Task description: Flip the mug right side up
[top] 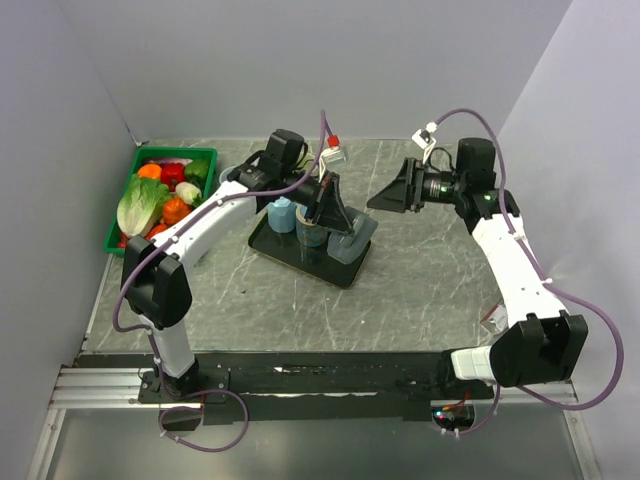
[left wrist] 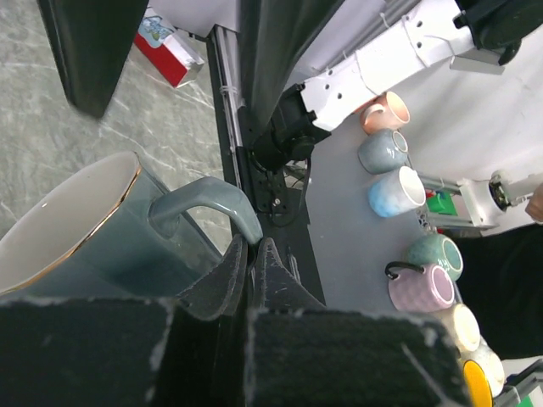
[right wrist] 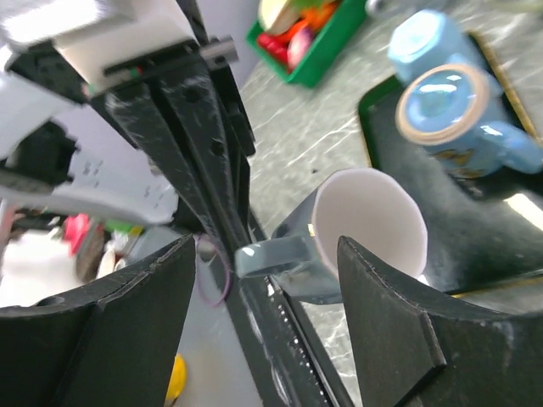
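The grey-blue mug (left wrist: 85,237) has a white inside and a gold rim. My left gripper (left wrist: 252,246) is shut on its curved handle (left wrist: 204,208). In the top view the left gripper (top: 322,205) holds the mug (top: 310,230) over the black tray (top: 300,258). In the right wrist view the mug (right wrist: 365,229) is tilted, its mouth facing the camera, and its handle (right wrist: 271,254) sits between the left fingers. My right gripper (top: 395,190) is open and empty just right of the mug, and it shows wide open in its own view (right wrist: 267,288).
Two light blue mugs (right wrist: 441,110) (right wrist: 420,38) stand on the tray beside the held mug. The held mug is over the tray's right part. A green basket of vegetables (top: 160,195) stands at the back left. A small red-and-white box (top: 333,148) is at the front right.
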Robot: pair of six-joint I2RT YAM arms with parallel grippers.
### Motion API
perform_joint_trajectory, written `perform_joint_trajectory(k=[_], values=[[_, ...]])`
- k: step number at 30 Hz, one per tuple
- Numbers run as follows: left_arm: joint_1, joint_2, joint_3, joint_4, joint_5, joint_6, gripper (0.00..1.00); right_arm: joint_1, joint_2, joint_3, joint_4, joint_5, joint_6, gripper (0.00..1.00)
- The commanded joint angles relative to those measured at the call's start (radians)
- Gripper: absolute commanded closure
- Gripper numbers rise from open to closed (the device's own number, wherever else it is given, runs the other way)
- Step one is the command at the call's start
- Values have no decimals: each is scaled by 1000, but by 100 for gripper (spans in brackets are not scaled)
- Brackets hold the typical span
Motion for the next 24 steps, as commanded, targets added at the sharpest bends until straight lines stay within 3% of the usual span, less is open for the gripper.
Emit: perform_joint_trajectory(k=[1, 9, 17, 21, 24], values=[[-2, -62, 84, -78, 112, 152, 99, 6, -5, -72, 77, -173, -22, 27], [-5, -78, 98, -114, 190, 172, 99, 34, -14, -114, 85, -218, -115, 28], [-5, -85, 99, -104, 272, 174, 99, 94, -4, -93, -33, -223, -268, 40], [-5, -82, 106, -106, 266, 178, 99, 98, -14, -96, -52, -221, -293, 61], [-5, -79, 112, -104, 264, 178, 99, 106, -8, -86, -83, -218, -316, 67]])
